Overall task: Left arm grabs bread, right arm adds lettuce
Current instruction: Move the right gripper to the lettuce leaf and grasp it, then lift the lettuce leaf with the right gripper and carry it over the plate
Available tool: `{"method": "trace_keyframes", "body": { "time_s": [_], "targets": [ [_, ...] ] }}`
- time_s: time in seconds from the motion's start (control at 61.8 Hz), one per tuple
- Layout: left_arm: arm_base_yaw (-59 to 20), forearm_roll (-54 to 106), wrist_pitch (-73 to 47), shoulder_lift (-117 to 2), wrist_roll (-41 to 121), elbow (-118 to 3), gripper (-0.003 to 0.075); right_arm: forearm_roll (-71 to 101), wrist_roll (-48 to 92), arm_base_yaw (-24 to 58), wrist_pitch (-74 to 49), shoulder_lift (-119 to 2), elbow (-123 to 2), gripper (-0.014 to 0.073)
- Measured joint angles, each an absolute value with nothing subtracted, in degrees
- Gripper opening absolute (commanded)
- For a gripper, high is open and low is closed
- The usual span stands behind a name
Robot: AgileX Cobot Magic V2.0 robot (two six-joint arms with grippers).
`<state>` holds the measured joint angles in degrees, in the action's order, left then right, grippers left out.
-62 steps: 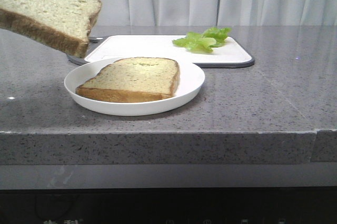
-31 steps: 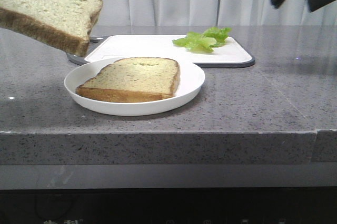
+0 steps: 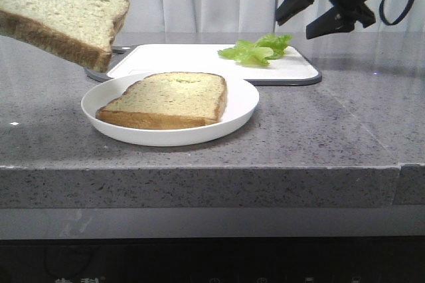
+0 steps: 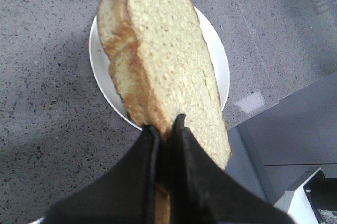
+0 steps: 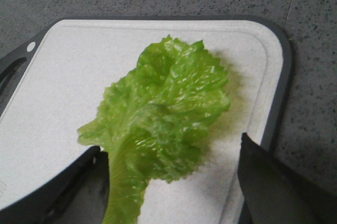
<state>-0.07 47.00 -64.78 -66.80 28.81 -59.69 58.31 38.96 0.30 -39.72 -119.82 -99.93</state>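
Observation:
My left gripper [image 4: 164,124] is shut on the bread [image 4: 163,61], a thick toast slice with a brown crust. It hangs tilted in the air at the upper left of the front view, bread [image 3: 63,10], above and left of the white plate [image 3: 242,107]. The lettuce [image 3: 255,49], a frilly green leaf, lies on the white cutting board [image 3: 179,57]. My right gripper [image 3: 302,20] hovers open above and to the right of the leaf. In the right wrist view the lettuce [image 5: 163,113] lies below and between the spread fingers of the right gripper [image 5: 171,155].
A thinner toast slice [image 3: 166,100] lies flat on the plate. The cutting board has a dark grey rim [image 5: 281,77] and sits behind the plate on a speckled grey counter [image 3: 319,137]. A white curtain hangs behind. The counter's front edge [image 3: 199,170] is near.
My right arm has come in from the upper right and moved down and left toward the lettuce. The left gripper and its bread have stayed put.

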Motion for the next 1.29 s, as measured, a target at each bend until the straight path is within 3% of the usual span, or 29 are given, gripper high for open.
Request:
{"method": "trace_keyframes", "body": {
  "time_s": [0.437,0.922,1.052,1.295],
  "targets": [
    [-0.1,47.0,-64.8,-66.8,28.8,-59.7,-0.0020,60.7,39.6,1.9,-42.1,-128.1,-108.7,0.0512],
    [-0.1,47.0,-64.8,-66.8,28.9,-59.7,-0.0020,61.6,40.6,4.4,-42.5,-128.5,-109.3,0.0017],
    [-0.1,47.0,-64.8,-66.8,28.9,-59.7,-0.0020,62.0,40.6,4.4,-42.3,-128.5,-109.3,-0.0038],
    [-0.1,47.0,-64.8,-66.8,28.9,-59.7,-0.0020,62.0,40.6,3.7,-47.5,-123.4,-109.3,-0.0057]
  ]
}}
